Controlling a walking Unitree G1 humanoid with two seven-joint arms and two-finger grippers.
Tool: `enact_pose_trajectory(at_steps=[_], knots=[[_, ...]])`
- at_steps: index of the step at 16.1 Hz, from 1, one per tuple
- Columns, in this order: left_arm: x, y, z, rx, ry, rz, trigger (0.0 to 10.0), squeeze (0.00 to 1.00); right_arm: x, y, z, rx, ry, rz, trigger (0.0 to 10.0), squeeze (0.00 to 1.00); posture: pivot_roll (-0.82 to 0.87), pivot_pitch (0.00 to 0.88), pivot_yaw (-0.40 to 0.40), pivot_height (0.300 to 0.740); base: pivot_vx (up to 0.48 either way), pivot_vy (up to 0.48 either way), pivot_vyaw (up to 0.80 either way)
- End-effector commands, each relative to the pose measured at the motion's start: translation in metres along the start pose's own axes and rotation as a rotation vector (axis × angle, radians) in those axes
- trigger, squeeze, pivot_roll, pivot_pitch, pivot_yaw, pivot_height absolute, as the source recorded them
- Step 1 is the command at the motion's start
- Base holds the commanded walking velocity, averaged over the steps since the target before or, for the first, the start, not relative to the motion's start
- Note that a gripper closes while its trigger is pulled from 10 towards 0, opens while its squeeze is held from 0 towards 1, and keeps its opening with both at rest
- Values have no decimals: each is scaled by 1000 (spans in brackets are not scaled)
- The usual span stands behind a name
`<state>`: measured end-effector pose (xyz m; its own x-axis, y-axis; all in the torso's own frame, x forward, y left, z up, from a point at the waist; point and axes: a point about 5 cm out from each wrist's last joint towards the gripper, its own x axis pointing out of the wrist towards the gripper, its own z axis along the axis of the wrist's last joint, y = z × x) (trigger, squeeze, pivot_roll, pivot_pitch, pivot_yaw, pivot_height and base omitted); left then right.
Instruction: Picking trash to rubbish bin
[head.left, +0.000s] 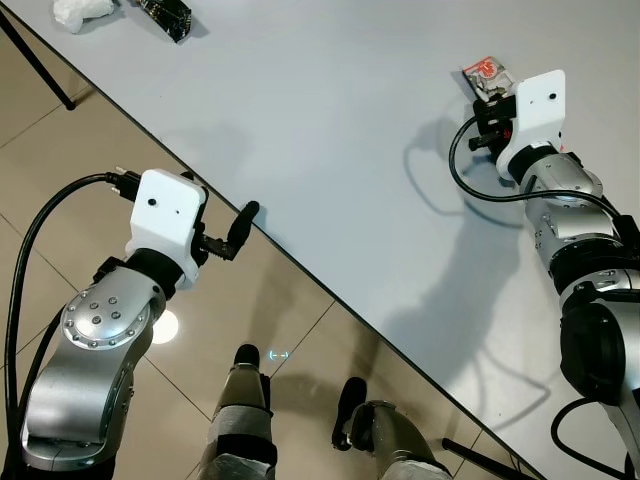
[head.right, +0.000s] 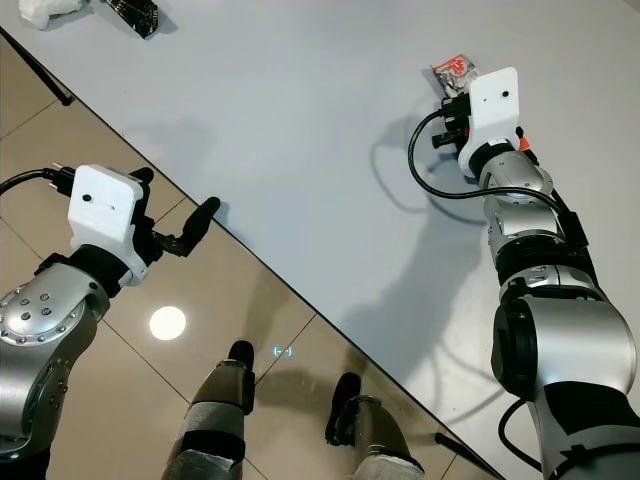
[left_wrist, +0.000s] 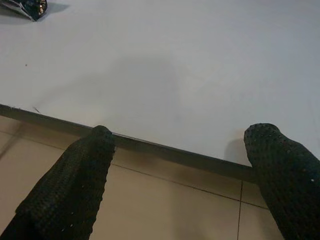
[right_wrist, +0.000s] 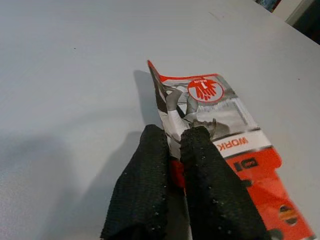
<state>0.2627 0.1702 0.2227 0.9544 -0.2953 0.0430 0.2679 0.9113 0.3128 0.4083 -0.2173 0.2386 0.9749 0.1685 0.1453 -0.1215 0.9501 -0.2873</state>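
On the white table (head.left: 330, 120), the right gripper (right_wrist: 175, 145) pinches the orange wrapper (right_wrist: 220, 130) to lift it; the left gripper (left_wrist: 180, 165) waits with fingers spread.

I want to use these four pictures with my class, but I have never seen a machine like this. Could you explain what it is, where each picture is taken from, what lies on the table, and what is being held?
This is a walking robot with two silver arms, each ending in two black fingers. The two wide pictures come from cameras in its head, looking down past its own legs at a tiled floor and a pale table. The other two come from cameras on its wrists, looking along the fingers.

The right gripper is shut on the edge of a red and white wrapper that lies on the table. The left gripper is open, over the floor at the table's edge.

Far across the table lie a dark packet and a white crumpled thing.
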Motion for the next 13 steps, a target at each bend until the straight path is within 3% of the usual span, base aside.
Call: enact_pose_trajectory(at_steps=[1, 8, 13], knots=[[-1, -6, -2, -7, 3, -30, 10000, 0, -12, 1, -32, -4, 124, 12, 0, 0, 658, 462, -109, 740, 0, 0, 0], [21, -20, -2, -58, -42, -69, 10000, 0, -21, -13, -25, -49, -5, -43, 0, 0, 551, 394, -128, 740, 0, 0, 0], [43, -36, -4, -106, -90, -98, 10000, 0, -30, -26, -10, -61, -160, -75, 0, 0, 458, 320, -148, 740, 0, 0, 0]])
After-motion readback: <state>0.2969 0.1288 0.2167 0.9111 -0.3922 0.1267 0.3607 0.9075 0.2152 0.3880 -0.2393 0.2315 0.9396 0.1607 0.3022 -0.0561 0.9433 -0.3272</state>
